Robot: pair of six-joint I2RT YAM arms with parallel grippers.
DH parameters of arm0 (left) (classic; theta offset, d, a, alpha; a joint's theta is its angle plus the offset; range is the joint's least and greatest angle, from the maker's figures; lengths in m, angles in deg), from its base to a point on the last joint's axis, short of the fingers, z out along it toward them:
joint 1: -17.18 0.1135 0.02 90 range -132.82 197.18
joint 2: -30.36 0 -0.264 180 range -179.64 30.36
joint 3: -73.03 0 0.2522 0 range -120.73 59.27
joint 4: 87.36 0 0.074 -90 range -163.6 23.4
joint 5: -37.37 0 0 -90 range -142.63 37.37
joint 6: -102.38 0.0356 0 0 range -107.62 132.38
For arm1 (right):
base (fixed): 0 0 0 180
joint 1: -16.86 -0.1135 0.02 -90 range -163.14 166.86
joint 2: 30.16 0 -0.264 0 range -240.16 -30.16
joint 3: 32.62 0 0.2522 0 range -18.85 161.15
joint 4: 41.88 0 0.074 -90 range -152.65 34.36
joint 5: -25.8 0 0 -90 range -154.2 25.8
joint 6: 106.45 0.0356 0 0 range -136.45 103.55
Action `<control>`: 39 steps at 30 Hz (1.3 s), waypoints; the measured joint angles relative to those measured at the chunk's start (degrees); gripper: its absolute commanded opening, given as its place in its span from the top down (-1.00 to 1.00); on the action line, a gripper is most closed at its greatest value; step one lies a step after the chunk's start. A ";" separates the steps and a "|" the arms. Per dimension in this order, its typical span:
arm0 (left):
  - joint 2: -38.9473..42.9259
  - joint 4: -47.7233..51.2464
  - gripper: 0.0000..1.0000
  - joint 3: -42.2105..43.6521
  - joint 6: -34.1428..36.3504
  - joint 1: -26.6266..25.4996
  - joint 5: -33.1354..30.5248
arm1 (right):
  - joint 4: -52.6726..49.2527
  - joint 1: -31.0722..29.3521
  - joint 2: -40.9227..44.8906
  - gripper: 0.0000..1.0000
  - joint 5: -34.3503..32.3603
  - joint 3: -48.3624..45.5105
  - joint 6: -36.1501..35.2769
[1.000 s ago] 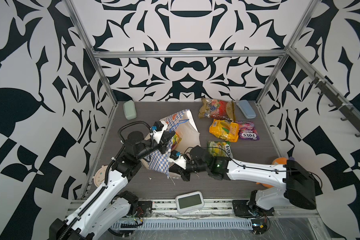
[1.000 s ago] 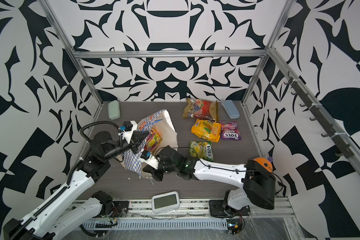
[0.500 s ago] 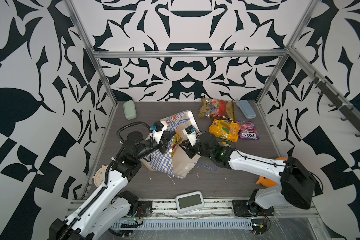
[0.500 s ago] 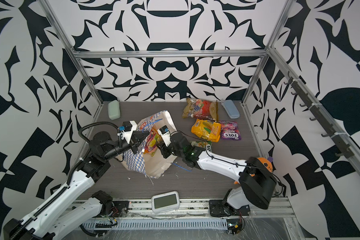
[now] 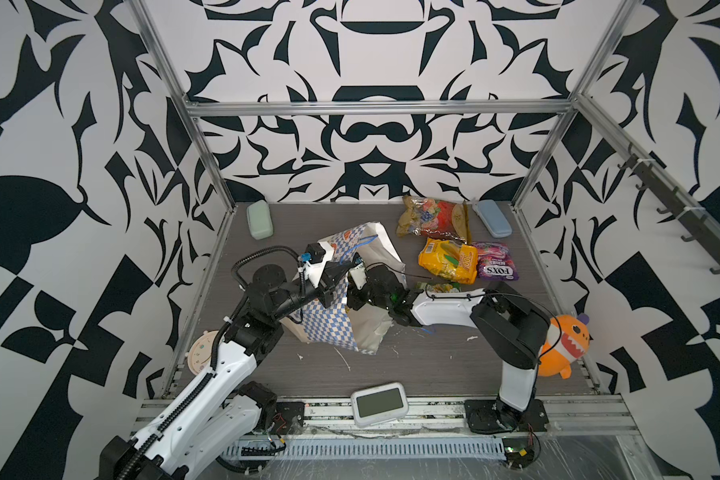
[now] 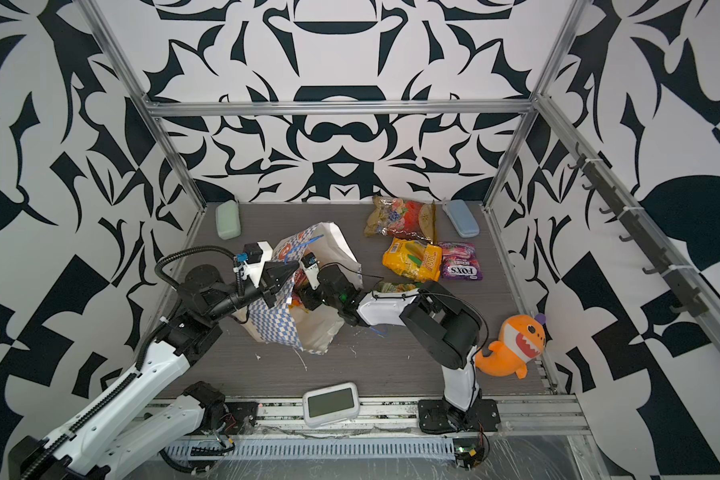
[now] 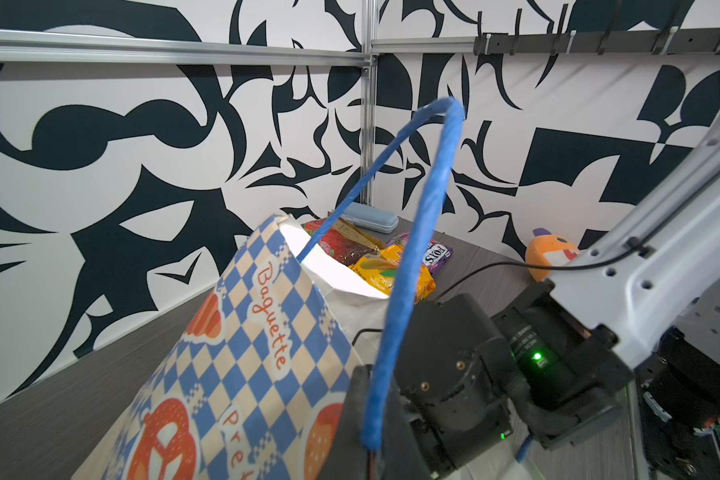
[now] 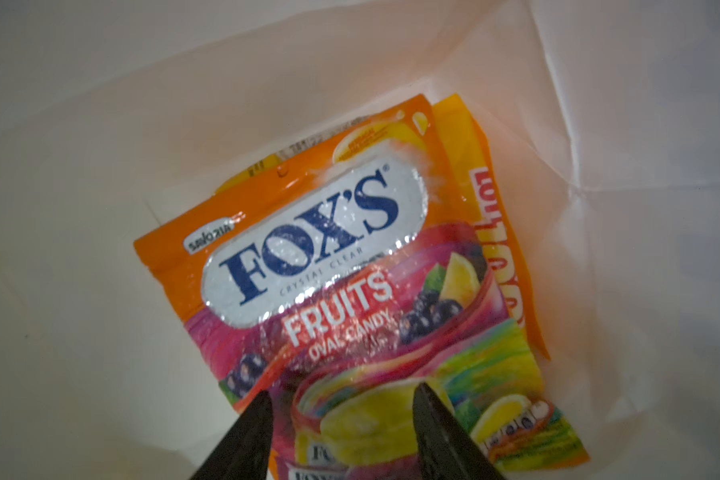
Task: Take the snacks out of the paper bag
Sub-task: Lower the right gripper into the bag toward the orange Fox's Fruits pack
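Packet of FOX'S Fruits (image 8: pixel 316 257) lies in the paper bag (image 5: pixel 329 328) under the wide right hand (image 8: pixel 341 390); lower squarely, then close; left hand (image 5: pixel 339 274) clamps bag

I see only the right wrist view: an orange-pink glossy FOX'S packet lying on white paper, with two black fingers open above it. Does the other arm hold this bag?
Observer: Yes. The left gripper is shut on the tall tan paper bag at its rim, near a blue cord handle.
Operator: How many snacks are already outside?
Observer: Four lie on the grey table: a red-gold fruit-print bag, a yellow-orange bag, a purple FOX'S packet and a green packet, which is partly hidden under the right arm.
Operator: Is anything else near that arm?
Observer: An orange plush shark sits beside its base, at the table's right edge.
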 measured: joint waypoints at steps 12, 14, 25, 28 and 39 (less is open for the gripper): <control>2.38 -0.37 1.00 1.66 -0.02 0.00 -0.72 | -0.76 3.74 -4.70 -0.27 0.57 10.05 -1.64; 2.51 -0.46 1.00 1.68 -0.02 0.02 -1.11 | -1.88 4.70 -6.05 -0.27 1.92 12.39 -1.99; 3.21 -0.31 1.00 2.58 -0.09 0.07 -2.27 | -7.65 6.25 -15.19 0.18 11.96 23.26 -2.51; 3.96 0.04 1.00 2.84 -0.09 0.28 -3.19 | -8.63 6.29 -16.74 0.52 14.36 25.70 -2.56; 5.51 0.94 1.00 3.52 -0.09 0.33 -3.96 | -10.12 6.32 -17.77 1.00 16.83 26.60 -1.73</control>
